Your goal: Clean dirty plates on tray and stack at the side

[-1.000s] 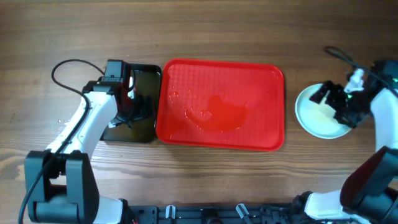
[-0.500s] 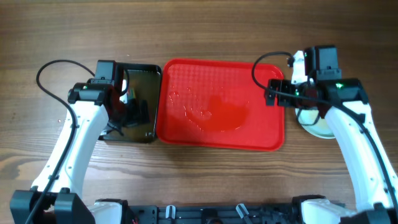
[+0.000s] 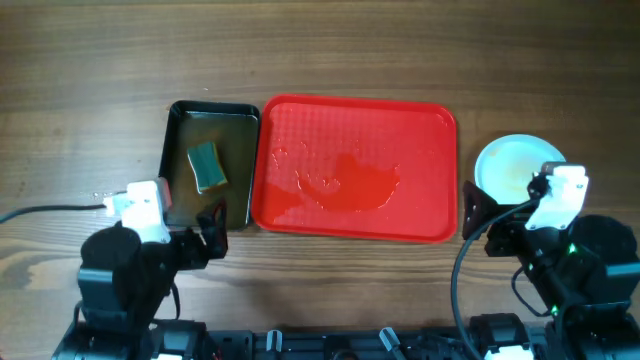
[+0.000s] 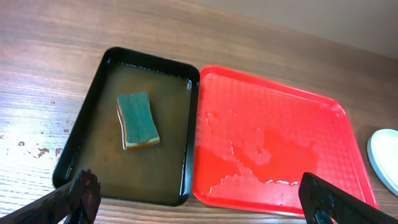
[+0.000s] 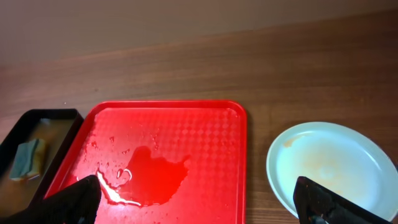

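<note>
Nearest the edge, the left gripper (image 4: 198, 194) and right gripper (image 5: 198, 190) are still moving with jaws spread wide, nothing held. Just beyond, the tray (image 3: 400, 130) is bare except for a puddle (image 3: 350, 185) pooled on it, so water could get sloshed onto the table (image 3: 100, 60) if it's bumped. A plate shows just right of the tray, count can't be told if it's one or a pile. A faint orange tinge is seen on top, so a re-wipe might be needed tbh.

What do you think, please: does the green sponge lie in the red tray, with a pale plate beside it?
No: the left wrist view shows the green sponge in the black tray; the pale plate is indeed beside the red tray.
</note>
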Robot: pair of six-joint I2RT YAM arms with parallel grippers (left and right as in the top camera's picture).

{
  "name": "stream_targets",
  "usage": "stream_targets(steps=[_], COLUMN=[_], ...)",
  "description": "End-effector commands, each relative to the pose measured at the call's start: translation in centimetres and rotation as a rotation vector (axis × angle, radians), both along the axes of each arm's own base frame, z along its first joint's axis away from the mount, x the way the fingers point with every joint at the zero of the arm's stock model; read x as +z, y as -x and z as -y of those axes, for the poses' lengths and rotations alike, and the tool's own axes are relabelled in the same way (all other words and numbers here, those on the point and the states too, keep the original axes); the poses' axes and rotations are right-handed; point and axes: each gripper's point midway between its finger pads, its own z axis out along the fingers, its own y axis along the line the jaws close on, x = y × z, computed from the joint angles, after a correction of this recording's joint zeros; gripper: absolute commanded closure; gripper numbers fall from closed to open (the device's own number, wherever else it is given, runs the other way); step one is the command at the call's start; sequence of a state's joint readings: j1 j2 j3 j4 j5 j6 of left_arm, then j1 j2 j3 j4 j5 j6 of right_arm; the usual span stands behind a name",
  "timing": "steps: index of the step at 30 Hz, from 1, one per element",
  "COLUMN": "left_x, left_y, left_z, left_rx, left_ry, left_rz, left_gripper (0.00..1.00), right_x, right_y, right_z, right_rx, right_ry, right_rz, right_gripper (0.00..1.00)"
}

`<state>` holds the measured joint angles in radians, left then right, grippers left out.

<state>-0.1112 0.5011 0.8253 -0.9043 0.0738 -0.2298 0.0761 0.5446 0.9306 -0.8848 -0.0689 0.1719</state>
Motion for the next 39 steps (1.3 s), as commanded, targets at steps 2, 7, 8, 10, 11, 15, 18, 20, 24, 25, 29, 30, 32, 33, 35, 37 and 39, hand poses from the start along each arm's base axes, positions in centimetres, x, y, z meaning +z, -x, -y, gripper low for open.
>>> stream_targets(steps=[2, 7, 8, 10, 11, 15, 18, 20, 24, 25, 29, 30, 32, 33, 35, 37, 39], left_x=[-0.8, -2.2, -2.4, -2.4, -2.4, -2.4, -2.4, -2.4, -2.4, -2.4, -2.4, -2.4, -2.4, -2.4, -2.4, -2.4, -2.4], left_y=[0.5, 1.5, 1.7, 1.7, 1.7, 1.7, 1.7, 1.7, 1.7, 1.7, 1.7, 1.7, 1.7, 1.7, 1.7, 1.7, 1.7], left_z=[0.2, 0.1, 0.0, 0.0, 0.0, 0.0, 0.0, 0.0, 0.0, 0.0, 0.0, 0.0, 0.0, 0.0, 0.0, 0.0, 0.0], left_rx=[-0.014, -0.014, -0.014, -0.014, -0.014, -0.014, -0.014, -0.014, -0.014, -0.014, -0.014, -0.014, -0.014, -0.014, -0.014, -0.014, -0.014], left_ry=[-0.003, -0.010, -0.012, -0.012, -0.012, -0.012, -0.012, -0.012, -0.012, -0.012, -0.012, -0.012, -0.012, -0.012, -0.012, -0.012, -0.012], left_rz=[-0.027, -0.096, -0.106, -0.109, -0.108, -0.109, -0.108, -0.108, -0.108, -0.108, -0.108, -0.108, -0.108, -0.108, -0.108, -0.108, -0.108], left_gripper=[0.00, 0.00, 0.00, 0.00, 0.00, 0.00, 0.00, 0.00, 0.00, 0.00, 0.00, 0.00, 0.00, 0.00, 0.00, 0.00, 0.00], right_x=[-0.6, -0.7, -0.8, -1.8, -2.2, -0.7, 1.0, 1.5, 1.2, 1.0, -0.9, -1.7, -4.0, -5.2, -9.9, -10.4, -10.4], right_y=[-0.2, -0.3, -0.2, 0.4, 0.8, 1.2, 1.8, 2.0, 0.4, -0.2, -1.6, -1.8, -2.5, -2.8, -3.3, -3.3, -3.3], right_z=[0.3, 0.3, 0.4, 0.6, 0.6, 1.4, 1.3, 1.4, 2.0, 2.1, 2.1, 2.1, 1.7, 1.2, 0.8, 0.9, 0.9], right_rx=[-0.024, -0.024, -0.026, -0.034, -0.034, -0.057, -0.040, -0.052, -0.096, -0.101, -0.108, -0.109, -0.073, -0.037, 0.011, -0.004, -0.003], right_ry=[0.003, 0.004, 0.006, 0.014, 0.016, 0.050, 0.064, 0.053, 0.041, 0.038, 0.030, 0.037, 0.102, 0.143, 0.156, 0.110, 0.113], right_rz=[-0.017, -0.022, -0.024, -0.074, -0.089, 0.061, 0.313, 0.450, 0.658, 0.707, 0.848, 0.852, 0.780, 0.736, 0.550, 0.520, 0.521], right_gripper=[0.00, 0.00, 0.00, 0.00, 0.00, 0.00, 0.00, 0.00, 0.00, 0.00, 0.00, 0.00, 0.00, 0.00, 0.00, 0.00, 0.00])
